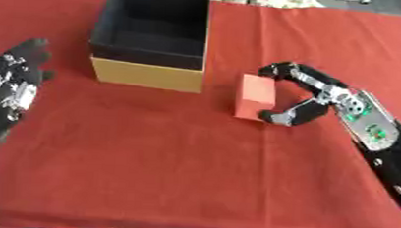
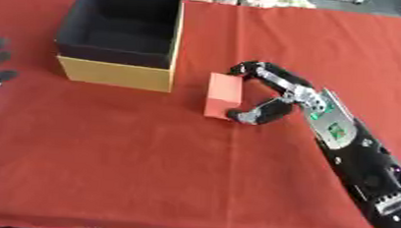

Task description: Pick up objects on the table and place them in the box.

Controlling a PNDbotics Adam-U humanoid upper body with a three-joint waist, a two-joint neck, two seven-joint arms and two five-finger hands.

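1. The red block (image 1: 256, 97) sits on the red cloth (image 1: 175, 173) just right of the box (image 1: 149, 32). It looks stiff and light (my guess).
2. Your right hand (image 1: 312, 97) has fingers and thumb curled round the block's ends; that's a good hold.
3. Your left hand (image 1: 12, 89) idles at left, fingers spread.

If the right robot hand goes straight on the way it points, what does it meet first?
The red block, which lies directly between its curled fingers and thumb; the right robot hand seems already at it. Beyond stands the box.
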